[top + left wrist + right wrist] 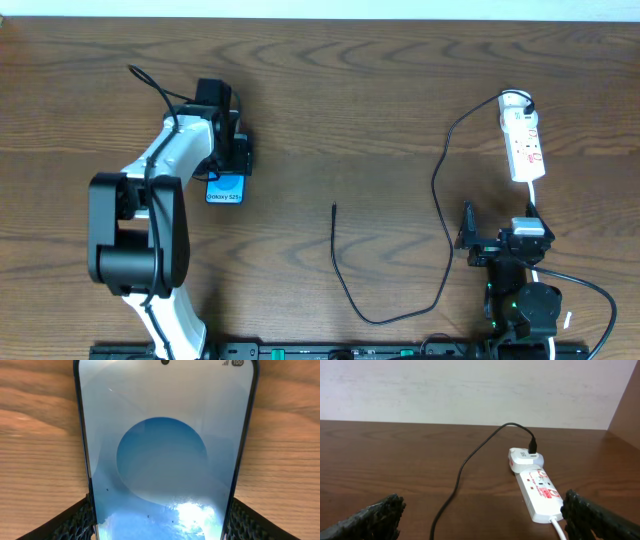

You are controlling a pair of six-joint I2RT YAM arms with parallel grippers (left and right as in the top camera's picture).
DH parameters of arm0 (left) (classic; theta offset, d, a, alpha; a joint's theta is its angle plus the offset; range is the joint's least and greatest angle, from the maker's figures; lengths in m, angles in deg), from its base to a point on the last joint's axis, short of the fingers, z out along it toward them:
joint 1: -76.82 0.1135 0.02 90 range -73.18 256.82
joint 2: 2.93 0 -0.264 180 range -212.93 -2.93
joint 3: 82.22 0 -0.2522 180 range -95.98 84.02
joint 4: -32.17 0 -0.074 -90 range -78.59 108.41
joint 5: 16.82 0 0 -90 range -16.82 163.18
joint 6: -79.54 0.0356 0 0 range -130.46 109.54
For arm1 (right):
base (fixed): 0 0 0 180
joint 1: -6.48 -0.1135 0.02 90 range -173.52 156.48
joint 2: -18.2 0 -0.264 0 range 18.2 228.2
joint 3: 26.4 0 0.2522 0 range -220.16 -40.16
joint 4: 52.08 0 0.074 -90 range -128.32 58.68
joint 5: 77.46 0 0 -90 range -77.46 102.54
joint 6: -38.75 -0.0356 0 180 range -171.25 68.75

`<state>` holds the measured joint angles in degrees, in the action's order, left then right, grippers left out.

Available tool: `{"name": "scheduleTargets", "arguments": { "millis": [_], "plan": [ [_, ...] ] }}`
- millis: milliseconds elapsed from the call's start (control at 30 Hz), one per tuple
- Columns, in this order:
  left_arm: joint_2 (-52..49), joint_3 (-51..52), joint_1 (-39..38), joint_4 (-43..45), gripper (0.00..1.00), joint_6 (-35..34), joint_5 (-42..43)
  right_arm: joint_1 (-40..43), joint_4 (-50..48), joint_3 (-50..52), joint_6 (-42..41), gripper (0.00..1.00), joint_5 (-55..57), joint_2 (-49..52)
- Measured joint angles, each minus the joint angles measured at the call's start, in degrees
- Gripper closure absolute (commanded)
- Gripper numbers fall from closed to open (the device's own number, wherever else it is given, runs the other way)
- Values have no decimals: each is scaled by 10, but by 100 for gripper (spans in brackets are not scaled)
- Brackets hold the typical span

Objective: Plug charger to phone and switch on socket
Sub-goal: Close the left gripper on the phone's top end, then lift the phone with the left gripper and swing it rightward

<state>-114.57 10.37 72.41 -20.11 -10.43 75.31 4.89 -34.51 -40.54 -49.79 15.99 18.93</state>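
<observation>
The socket [524, 140] lies at the far right of the bench [330, 110], a white strip with red marks. A white adapter [525, 457] sits in its far end and a white cord [560, 527] leaves its near end. The charger [440, 200] runs from that adapter, curves away to the left of the socket, loops back along the near edge and ends in a free plug tip [334, 207], which lies bare on the wood between socket and phone. The phone [225, 190] is well to the left of the socket, screen up. The left jaws are closed on it, their pads [75, 520] against its two long edges. The right jaws hang just in front of the socket's near end, spread wide and holding nothing.
</observation>
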Motion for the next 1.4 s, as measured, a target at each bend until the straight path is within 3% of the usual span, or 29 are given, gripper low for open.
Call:
{"name": "scheduleTargets", "arguments": {
  "millis": [367, 733, 933, 967, 1100, 1400],
  "plan": [
    [87, 0, 0, -21, 92, -1, 32, 0, 0, 0, 0, 1, 0, 0],
    [90, 0, 0, -22, 93, -103, 328, 0, 0, 0, 0, 1, 0, 0],
    [90, 0, 0, -22, 93, -256, 491, 0, 0, 0, 0, 1, 0, 0],
    [90, 0, 0, -22, 93, -315, 543, 0, 0, 0, 0, 1, 0, 0],
    [90, 0, 0, -22, 93, -443, 636, 0, 0, 0, 0, 1, 0, 0],
    [90, 0, 0, -22, 93, -609, 750, 0, 0, 0, 0, 1, 0, 0]
  ]
}}
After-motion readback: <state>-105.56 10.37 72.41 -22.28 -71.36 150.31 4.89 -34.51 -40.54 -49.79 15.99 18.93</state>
